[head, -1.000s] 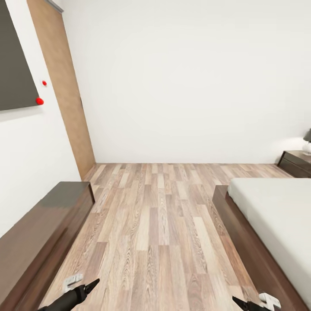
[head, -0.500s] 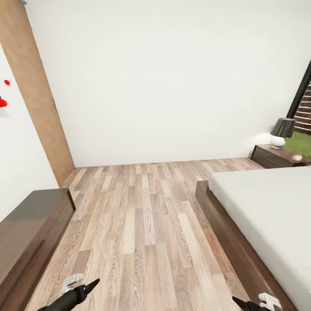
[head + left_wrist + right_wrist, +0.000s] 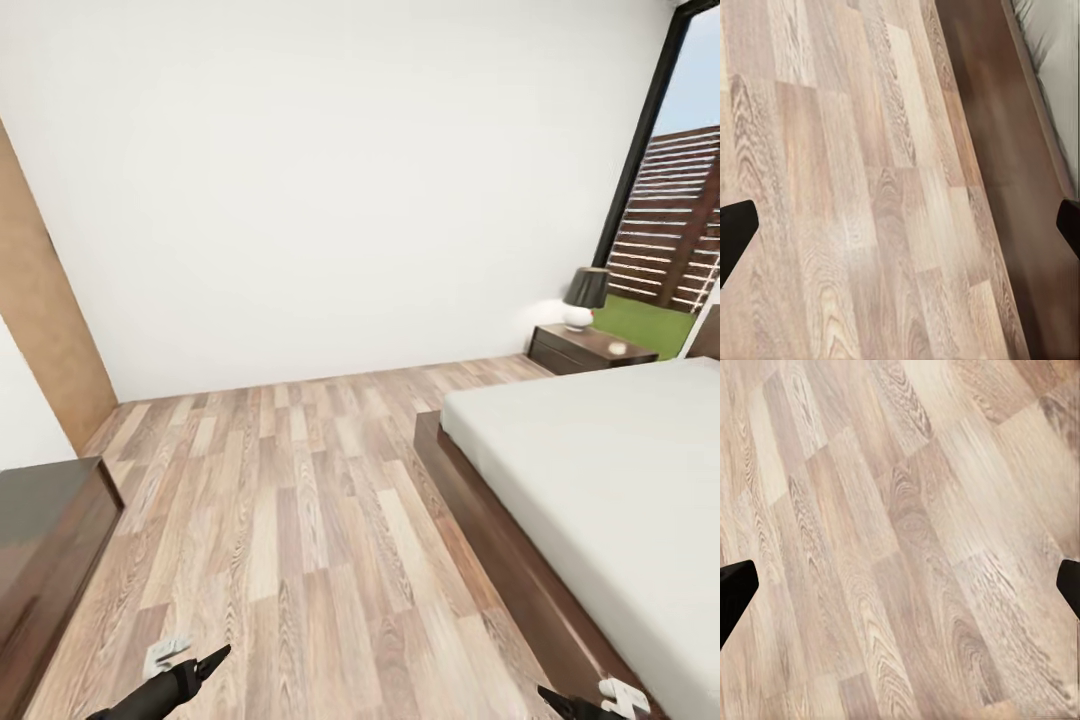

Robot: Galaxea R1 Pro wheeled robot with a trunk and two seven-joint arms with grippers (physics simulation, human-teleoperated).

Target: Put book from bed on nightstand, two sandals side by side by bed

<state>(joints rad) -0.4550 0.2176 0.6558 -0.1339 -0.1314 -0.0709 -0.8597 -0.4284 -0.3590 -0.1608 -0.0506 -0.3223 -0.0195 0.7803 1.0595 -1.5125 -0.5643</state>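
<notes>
Faced a corner of the bedroom (image 3: 300, 500) from the head camera: light wood plank floor running up to a plain white wall (image 3: 330, 200). Found the bed (image 3: 600, 470) along the right of that view, a white mattress on a dark brown platform frame, its far left corner jutting out onto the floor. Spotted the nightstand (image 3: 585, 350) just past the bed's far edge, against the wall and beside a tall dark-framed window (image 3: 640, 160). Noted on the nightstand's top a lamp (image 3: 583, 298) with a dark shade and a round white base toward the back left corner, and a small pale object (image 3: 618, 348) near the right edge, too small to identify. Made out through the glass a slatted fence (image 3: 680, 230) and a strip of grass (image 3: 645, 325). Caught at the left of the head view the end of a low glossy dark cabinet (image 3: 45, 540), and beyond it a light-brown wooden panel (image 3: 40, 330) on the side wall.

Held the left gripper (image 3: 900, 229) spread wide above the floorboards, its black fingertips (image 3: 735, 232) at opposite edges of the left wrist view with mostly planks between them. Took in along one side of that view the bed's dark frame and a sliver of mattress. Carried the right gripper (image 3: 900, 585) equally wide over plain planks. Saw both arms low at the bottom edge of the head view, well apart, the right one close to the bed's frame.
</notes>
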